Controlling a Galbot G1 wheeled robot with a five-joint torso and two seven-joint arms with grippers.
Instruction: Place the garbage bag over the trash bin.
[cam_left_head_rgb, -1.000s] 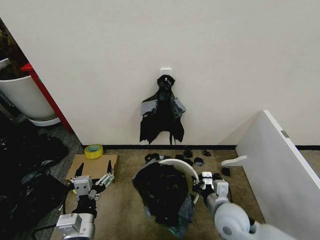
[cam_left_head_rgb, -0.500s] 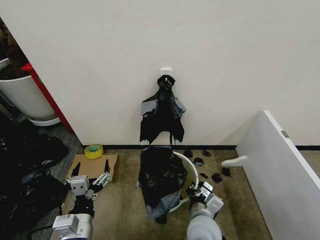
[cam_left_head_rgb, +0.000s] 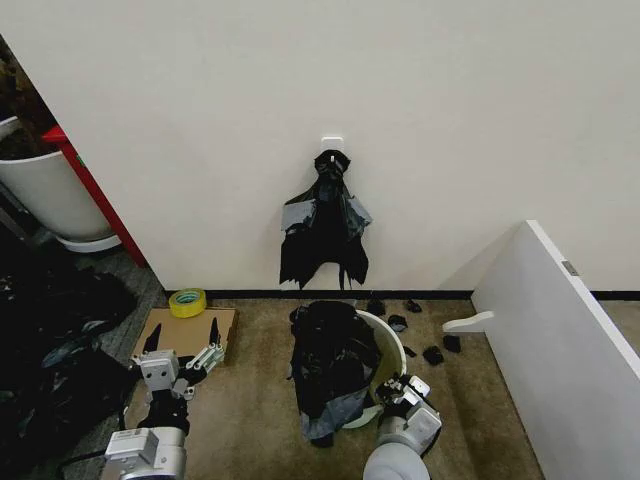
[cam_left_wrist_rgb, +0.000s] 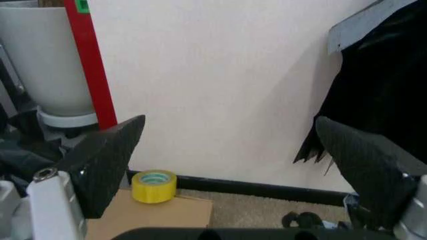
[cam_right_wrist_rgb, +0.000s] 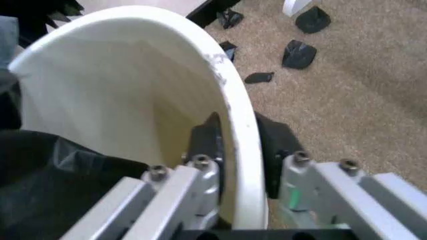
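The cream trash bin (cam_left_head_rgb: 388, 345) stands tilted on the carpet near the wall. The glossy black garbage bag (cam_left_head_rgb: 330, 365) is draped over its left side and hangs down the front, leaving the right part of the rim bare. My right gripper (cam_left_head_rgb: 397, 392) is shut on that bare rim. In the right wrist view the trash bin's wall (cam_right_wrist_rgb: 133, 90) runs between the two fingers of the right gripper (cam_right_wrist_rgb: 237, 135), one inside and one outside, with the garbage bag (cam_right_wrist_rgb: 53, 195) lying inside. My left gripper (cam_left_head_rgb: 182, 345) hangs open and idle, left of the bin.
A knotted bunch of black bags (cam_left_head_rgb: 327, 225) hangs on the wall behind the bin. Black scraps (cam_left_head_rgb: 432, 354) litter the carpet to its right. A white board (cam_left_head_rgb: 560, 340) leans at the right. A yellow tape roll (cam_left_head_rgb: 187, 302) sits by cardboard (cam_left_head_rgb: 175, 330); a white tub (cam_left_head_rgb: 45, 195) stands far left.
The bin with the bag has swung from tipped toward me to more upright and nearer the wall. My right arm has drawn back and lower, still on the rim. The left arm barely moved.
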